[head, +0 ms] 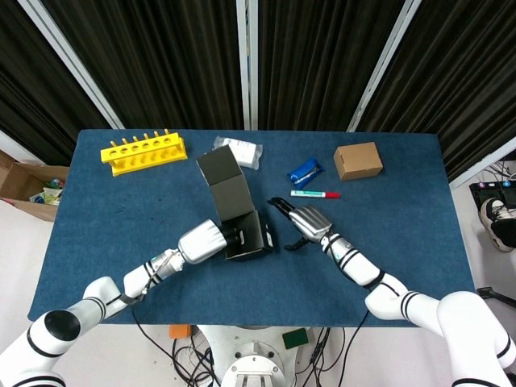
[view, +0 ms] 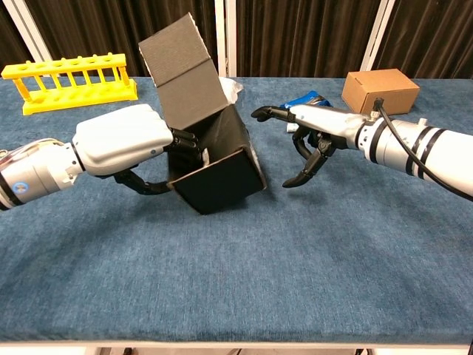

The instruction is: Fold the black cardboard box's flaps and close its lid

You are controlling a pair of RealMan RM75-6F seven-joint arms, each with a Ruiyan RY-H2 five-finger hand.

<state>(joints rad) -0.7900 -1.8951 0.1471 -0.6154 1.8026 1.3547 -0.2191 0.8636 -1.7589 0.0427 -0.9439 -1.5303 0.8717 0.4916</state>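
Note:
The black cardboard box [head: 248, 235] [view: 222, 177] stands at the table's middle, tipped a little to the left. Its long lid [head: 222, 174] [view: 182, 74] stands open and leans away from me. My left hand [head: 201, 240] [view: 126, 140] is at the box's left wall, with its fingers [view: 188, 140] reaching into the opening and its thumb curled under that wall outside. The left side flap is hidden behind those fingers. My right hand [head: 305, 222] [view: 310, 129] hovers just right of the box, fingers apart, touching nothing.
A yellow tube rack [head: 143, 151] [view: 70, 81] sits at the back left. Behind the lid lies a white packet [head: 240, 149]. A blue packet [head: 305, 171] [view: 307, 100], a red-capped marker [head: 314, 194] and a brown carton [head: 358, 160] [view: 380, 90] lie at the back right.

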